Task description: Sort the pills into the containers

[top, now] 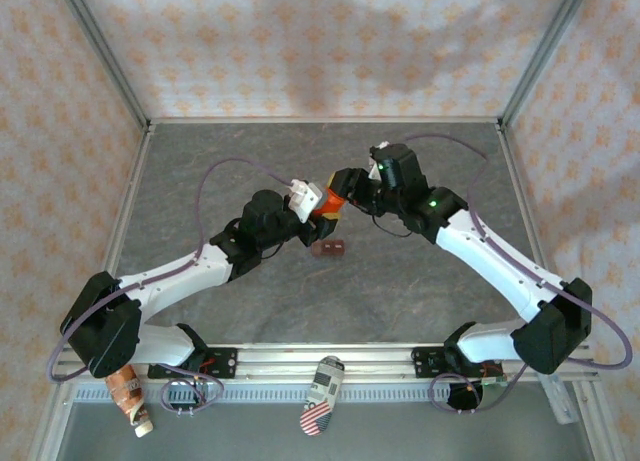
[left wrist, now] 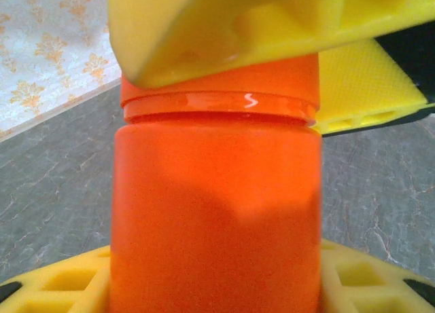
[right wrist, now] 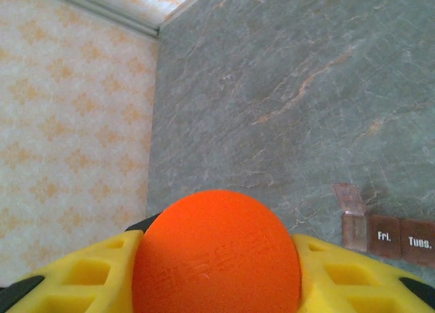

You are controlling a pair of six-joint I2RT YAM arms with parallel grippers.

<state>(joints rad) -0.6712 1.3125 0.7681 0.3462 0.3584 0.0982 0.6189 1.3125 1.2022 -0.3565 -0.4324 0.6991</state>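
Orange bottle (left wrist: 217, 211), yellow fingers (left wrist: 370, 279), grey marbled table (right wrist: 285, 75).

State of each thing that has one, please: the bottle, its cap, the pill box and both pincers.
orange bottle: capped, held by its body.
cap: on the orange bottle, not yet gripped.
pill box: on the table, one lid flipped open beside Fri.; Fri. and Tues. shut.
left pincer: shut on the orange bottle.
right pincer: part open around the cap.
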